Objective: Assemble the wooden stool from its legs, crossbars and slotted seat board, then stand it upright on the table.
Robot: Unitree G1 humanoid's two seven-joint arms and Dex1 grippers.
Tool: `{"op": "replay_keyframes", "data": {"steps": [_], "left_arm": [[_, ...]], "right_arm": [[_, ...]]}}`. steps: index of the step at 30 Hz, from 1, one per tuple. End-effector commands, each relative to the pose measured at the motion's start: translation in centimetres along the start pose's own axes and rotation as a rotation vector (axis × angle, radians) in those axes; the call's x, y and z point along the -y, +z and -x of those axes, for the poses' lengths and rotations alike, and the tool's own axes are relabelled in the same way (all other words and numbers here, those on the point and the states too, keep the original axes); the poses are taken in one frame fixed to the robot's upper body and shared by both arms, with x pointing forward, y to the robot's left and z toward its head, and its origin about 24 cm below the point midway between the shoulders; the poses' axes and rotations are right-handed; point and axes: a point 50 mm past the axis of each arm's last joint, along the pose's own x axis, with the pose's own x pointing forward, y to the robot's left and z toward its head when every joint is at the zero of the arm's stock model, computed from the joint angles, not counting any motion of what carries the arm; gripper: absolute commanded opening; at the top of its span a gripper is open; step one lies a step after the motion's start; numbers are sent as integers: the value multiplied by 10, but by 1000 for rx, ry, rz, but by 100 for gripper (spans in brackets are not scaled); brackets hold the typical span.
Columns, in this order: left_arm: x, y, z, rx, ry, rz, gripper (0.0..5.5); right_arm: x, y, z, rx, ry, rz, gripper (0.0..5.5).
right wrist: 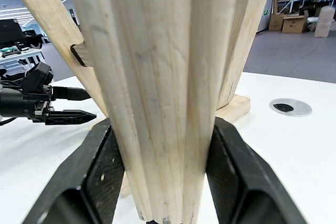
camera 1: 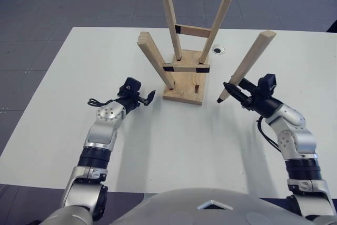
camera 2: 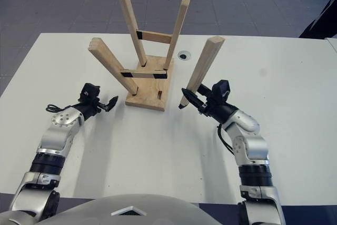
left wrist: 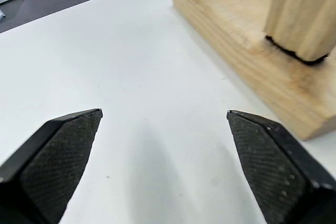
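Note:
The slotted seat board (camera 1: 181, 92) lies flat on the white table (camera 1: 174, 151) with three legs standing in it, joined by crossbars (camera 1: 194, 30). An empty slot (camera 1: 197, 88) shows at its near right corner. My right gripper (camera 1: 231, 90) is shut on the fourth wooden leg (camera 1: 251, 59), held tilted just right of the board, its lower tip close above the table. My left gripper (camera 1: 147, 98) is open, low over the table just left of the board's near left corner (left wrist: 294, 108). Its fingertips (left wrist: 79, 129) hold nothing.
A round cable grommet (camera 1: 217, 50) sits in the table just right of the board's far right corner. Bare table surface spreads in front of the board and to both sides. The far table edge runs behind the stool, with grey floor beyond.

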Motion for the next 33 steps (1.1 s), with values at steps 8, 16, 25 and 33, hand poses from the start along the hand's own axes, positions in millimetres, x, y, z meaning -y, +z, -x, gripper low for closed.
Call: {"op": "replay_keyframes", "data": {"steps": [8, 16, 25, 33], "left_arm": [[8, 50, -67, 24, -98, -112, 440], [-32, 42, -67, -110, 17, -261, 440], [11, 50, -84, -35, -91, -223, 440], [21, 54, -87, -25, -162, -245, 440]], "right_arm": [[14, -1, -35, 70, 165, 148, 207], [-13, 3, -47, 123, 330, 134, 207], [-13, -38, -44, 35, 297, 113, 207], [-9, -59, -49, -61, 337, 223, 204]]}}
